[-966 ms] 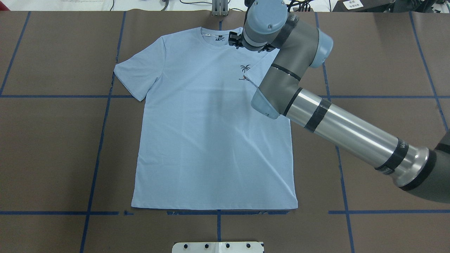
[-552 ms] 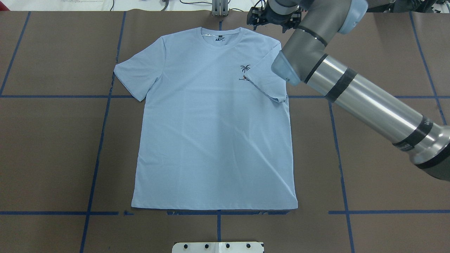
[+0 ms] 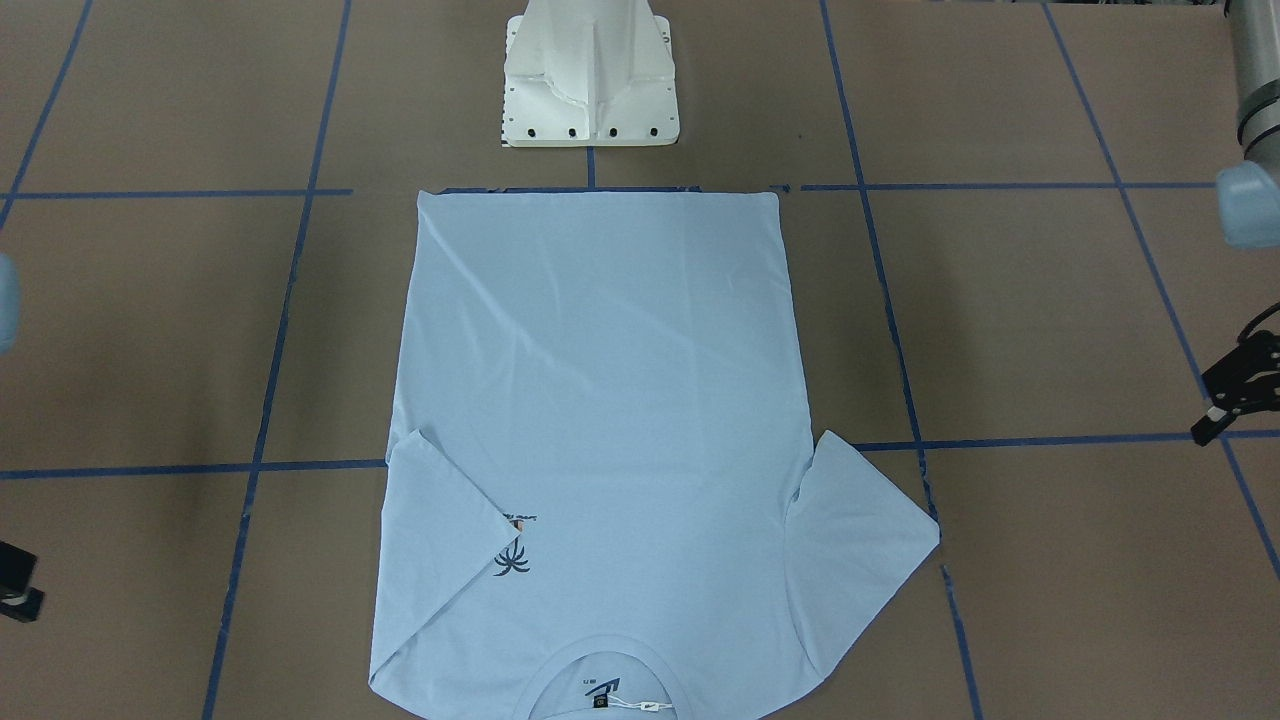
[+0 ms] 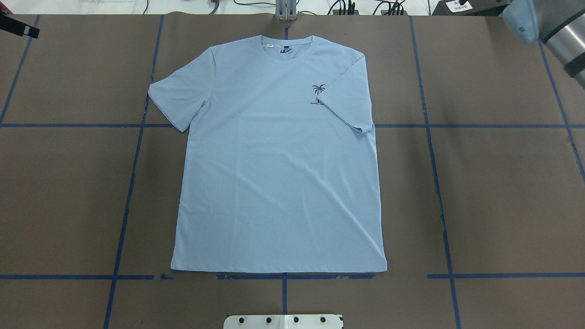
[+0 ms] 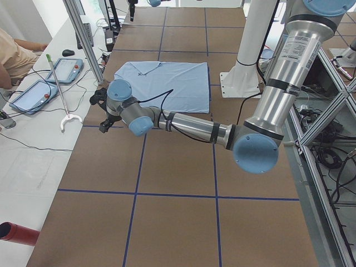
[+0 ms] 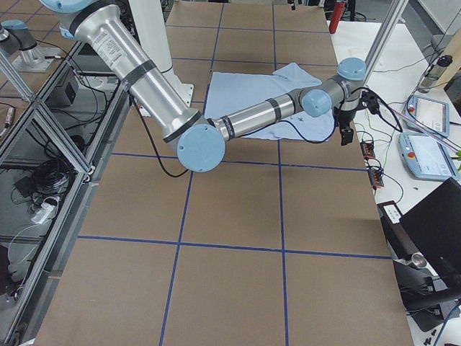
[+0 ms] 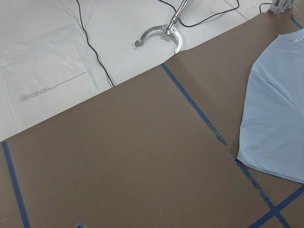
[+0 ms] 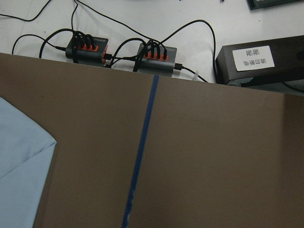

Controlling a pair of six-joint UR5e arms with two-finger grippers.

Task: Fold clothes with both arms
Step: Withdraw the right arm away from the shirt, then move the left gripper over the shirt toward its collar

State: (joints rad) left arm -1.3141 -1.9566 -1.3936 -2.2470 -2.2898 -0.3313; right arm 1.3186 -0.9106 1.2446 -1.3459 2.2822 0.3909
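while the light blue t-shirt (image 4: 279, 173) is lying flat mid-counter (image 4: 502, 192), one sleeve folded onto its chest, the left end effector (image 3: 1225, 405) and right end effector (image 6: 346, 134) are hovering well apart from it, off opposite sides; whether either is spread or pressed together cannot be told.

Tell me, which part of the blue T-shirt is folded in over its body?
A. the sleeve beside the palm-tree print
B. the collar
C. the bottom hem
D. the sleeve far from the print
A: the sleeve beside the palm-tree print lies doubled onto the chest, its edge at the print; the other sleeve is spread out flat.
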